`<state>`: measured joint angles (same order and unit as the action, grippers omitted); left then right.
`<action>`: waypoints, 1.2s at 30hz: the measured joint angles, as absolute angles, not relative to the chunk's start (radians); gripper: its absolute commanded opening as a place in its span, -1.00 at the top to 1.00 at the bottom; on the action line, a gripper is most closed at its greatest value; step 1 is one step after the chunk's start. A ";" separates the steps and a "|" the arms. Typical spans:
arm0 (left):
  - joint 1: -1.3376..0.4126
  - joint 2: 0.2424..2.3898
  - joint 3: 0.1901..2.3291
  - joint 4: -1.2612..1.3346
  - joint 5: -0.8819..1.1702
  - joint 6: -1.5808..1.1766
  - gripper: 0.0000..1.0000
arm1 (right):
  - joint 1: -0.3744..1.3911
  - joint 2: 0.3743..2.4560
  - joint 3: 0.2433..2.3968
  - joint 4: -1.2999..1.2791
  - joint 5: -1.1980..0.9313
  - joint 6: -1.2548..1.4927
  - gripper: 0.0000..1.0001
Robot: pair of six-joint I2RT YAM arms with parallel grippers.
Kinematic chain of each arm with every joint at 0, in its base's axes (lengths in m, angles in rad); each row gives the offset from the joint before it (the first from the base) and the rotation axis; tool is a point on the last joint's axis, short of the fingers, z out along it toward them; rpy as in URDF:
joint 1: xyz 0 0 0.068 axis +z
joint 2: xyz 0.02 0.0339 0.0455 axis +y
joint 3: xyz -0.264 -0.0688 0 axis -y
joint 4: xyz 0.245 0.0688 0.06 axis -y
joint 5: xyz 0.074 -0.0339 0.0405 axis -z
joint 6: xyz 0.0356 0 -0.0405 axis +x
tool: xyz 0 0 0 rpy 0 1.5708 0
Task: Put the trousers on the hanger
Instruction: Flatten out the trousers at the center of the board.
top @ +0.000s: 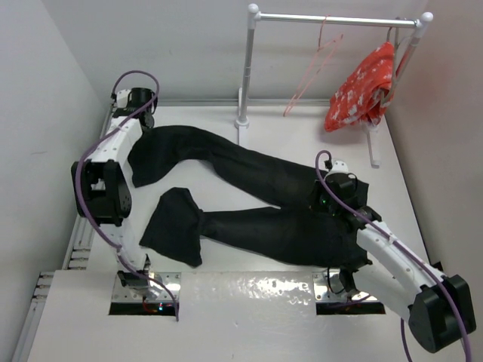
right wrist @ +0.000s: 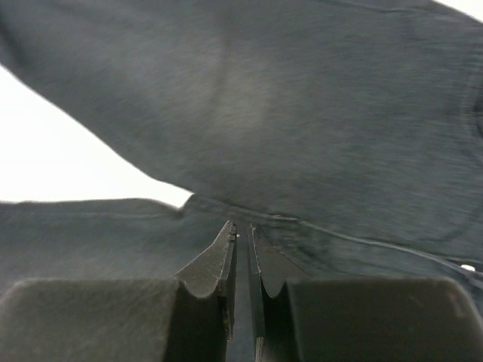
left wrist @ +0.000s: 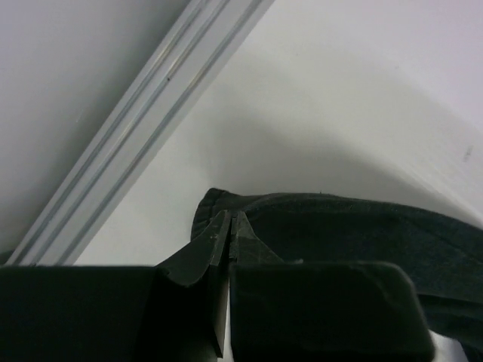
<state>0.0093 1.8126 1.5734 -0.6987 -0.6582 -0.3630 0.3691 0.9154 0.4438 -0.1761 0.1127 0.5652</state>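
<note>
The black trousers (top: 264,204) lie flat across the white table, waist to the right and both legs running left. The pink hanger (top: 313,68) hangs bare on the rail at the back. My left gripper (top: 144,125) is at the far left, shut, its tips (left wrist: 230,219) raised at the hem of the upper leg (left wrist: 362,226). My right gripper (top: 327,204) is above the crotch area. In the right wrist view its jaws (right wrist: 243,230) stand a thin slit apart, above the dark cloth (right wrist: 302,113) by the seam.
A white tubular rail stand (top: 249,75) rises at the back of the table. A red-and-white patterned cloth (top: 362,87) hangs from its right end. Walls close in on the left and right. An aluminium table rail (left wrist: 136,128) runs beside the left gripper.
</note>
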 measured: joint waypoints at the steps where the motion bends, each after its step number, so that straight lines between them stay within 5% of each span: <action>1: 0.016 1.840 1.580 -0.696 -0.654 -0.361 1.00 | 0.369 0.915 0.444 -0.179 0.135 0.566 0.82; 12: 0.036 2.181 1.874 -0.695 -0.670 -0.348 1.00 | 0.220 1.073 0.508 -0.209 0.316 0.599 1.00; 14: 0.036 2.214 1.881 -0.692 -0.678 -0.349 1.00 | 0.088 1.129 0.528 -0.198 0.315 0.618 0.63; 15: 0.038 2.228 1.881 -0.692 -0.684 -0.349 1.00 | 0.027 1.150 0.533 -0.189 0.315 0.630 0.34; 16: 0.039 2.239 1.881 -0.692 -0.690 -0.349 1.00 | -0.036 1.166 0.535 -0.178 0.316 0.639 -0.19; 17: 0.041 2.252 1.881 -0.691 -0.695 -0.352 1.00 | -0.084 1.177 0.535 -0.167 0.316 0.654 -0.34; 23: 0.045 2.282 1.864 -0.679 -0.696 -0.392 1.00 | -0.324 1.327 0.567 -0.096 0.192 0.714 -0.59; 33: 0.047 2.282 1.800 -0.630 -0.661 -0.427 1.00 | -0.388 1.521 0.603 0.025 0.054 0.768 -0.43; 34: 0.047 2.282 1.798 -0.629 -0.656 -0.428 1.00 | -0.388 1.528 0.604 0.038 0.038 0.772 -0.37; 35: 0.047 2.282 1.798 -0.629 -0.651 -0.428 1.00 | -0.390 1.535 0.604 0.059 0.013 0.780 0.03; 36: 0.047 2.282 1.798 -0.627 -0.647 -0.429 1.00 | -0.390 1.545 0.604 0.077 -0.004 0.781 0.19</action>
